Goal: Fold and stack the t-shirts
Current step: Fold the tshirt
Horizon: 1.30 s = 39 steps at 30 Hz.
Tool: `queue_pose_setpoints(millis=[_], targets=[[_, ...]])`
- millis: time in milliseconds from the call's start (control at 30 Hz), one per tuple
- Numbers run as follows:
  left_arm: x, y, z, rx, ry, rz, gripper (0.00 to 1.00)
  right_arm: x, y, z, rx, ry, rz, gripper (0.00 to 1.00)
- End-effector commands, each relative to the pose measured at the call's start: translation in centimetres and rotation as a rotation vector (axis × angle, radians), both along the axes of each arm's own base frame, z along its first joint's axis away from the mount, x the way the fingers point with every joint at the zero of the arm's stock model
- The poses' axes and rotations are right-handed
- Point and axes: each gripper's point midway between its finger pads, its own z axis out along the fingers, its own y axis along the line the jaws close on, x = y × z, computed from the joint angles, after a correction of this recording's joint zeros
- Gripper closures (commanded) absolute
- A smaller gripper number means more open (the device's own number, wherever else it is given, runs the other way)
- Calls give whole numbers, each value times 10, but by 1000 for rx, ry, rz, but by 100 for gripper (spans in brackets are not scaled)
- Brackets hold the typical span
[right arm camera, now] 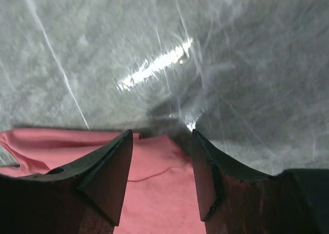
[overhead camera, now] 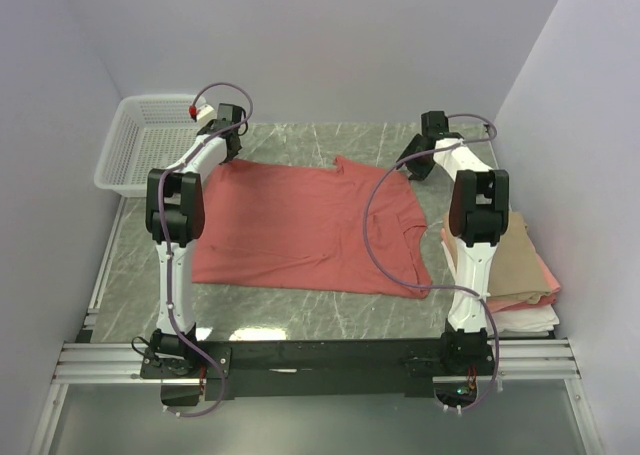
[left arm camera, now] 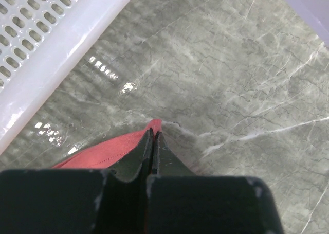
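While shirt (overhead camera: 300, 225) lies spread flat, left gripper (left arm camera: 154, 137): fingers pinching its far-left corner.
Right gripper (right arm camera: 162, 139): fingers spread over its far-right edge.
Stack (overhead camera: 515, 275): right of shirt.

Table (overhead camera: 140, 275): grey marble-look top, smooth, glossy w/ light glare. Red t-shirt (overhead camera: 300, 225): soft matt cloth, stitched hem. Basket (overhead camera: 125, 160), far left: white plastic, perforated, shiny rim. Right stack: tan tee (overhead camera: 515, 255), pink tee (overhead camera: 548, 278), white tee (overhead camera: 530, 320), all matt cloth. Left gripper (left arm camera: 154, 141) & right gripper (right arm camera: 162, 141): black matt plastic, edges scuffed pale. Near rail (overhead camera: 100, 360): bare silver metal. Cables (overhead camera: 375, 235): smooth purple sheath.
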Motion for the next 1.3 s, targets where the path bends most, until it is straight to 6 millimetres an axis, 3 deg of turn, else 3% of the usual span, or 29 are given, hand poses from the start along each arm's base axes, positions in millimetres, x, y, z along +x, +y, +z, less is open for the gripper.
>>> queue_pose_setpoints(millis=[0,200,433,867,1100,1267], targets=[[6,-2,40,-12,-81,-16,100,7,2,0,-1,-7,5,45],[7,1,43,-6,-85,-14,100,13,8,12,37,-53,14,61],[6,7,51,-11,-99,-8,100,15,17,42,82,-153,34,100],[1,20,59,-35,-104,7,100,-9,0,104,12,-358,4,100],[-10,28,68,-36,-118,24,100,-31,-2,101,2,-362,4,100],[-23,34,63,-40,-98,46,100,-49,-2,101,5,-364,-3,100]])
